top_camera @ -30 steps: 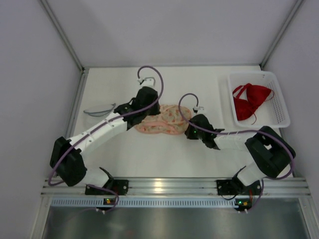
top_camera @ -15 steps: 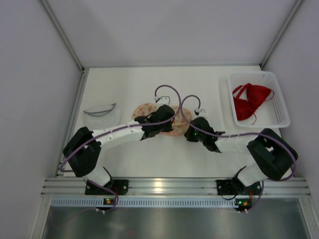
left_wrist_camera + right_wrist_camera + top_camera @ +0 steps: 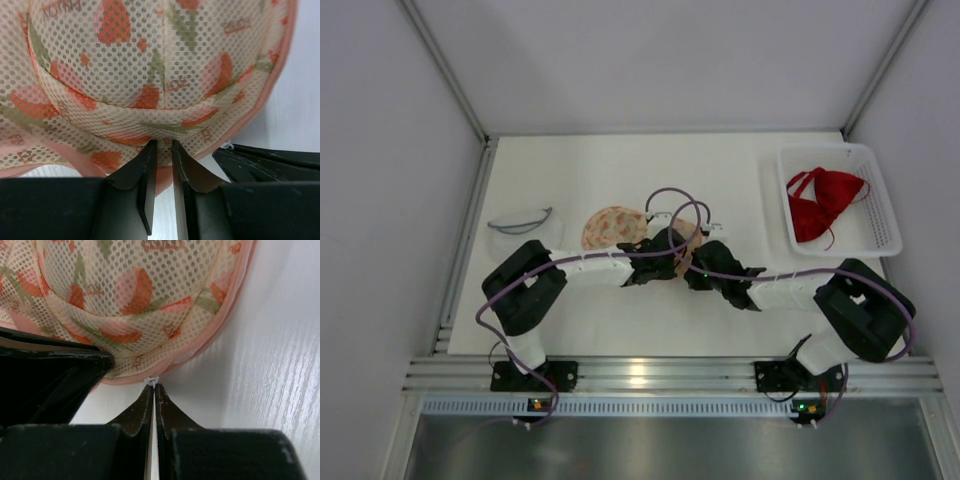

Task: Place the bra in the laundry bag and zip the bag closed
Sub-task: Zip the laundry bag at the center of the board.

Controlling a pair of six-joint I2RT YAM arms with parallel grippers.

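The laundry bag is a domed mesh pouch with an orange and green print and a pink zip edge, lying mid-table. It fills the left wrist view and the right wrist view. My left gripper is closing on the bag's mesh rim. My right gripper is right beside it, shut on the small white zipper pull at the pink edge. The red bra lies in the white basket at the right, away from both grippers.
A clear, grey-rimmed object sits at the left of the table. The two arms cross close together in the middle, cables looping over the bag. White walls and metal rails bound the table.
My left gripper has swept from the bag's left half rightward to its right edge, next to the right gripper. The bag's left half is now uncovered. The right gripper has barely moved.
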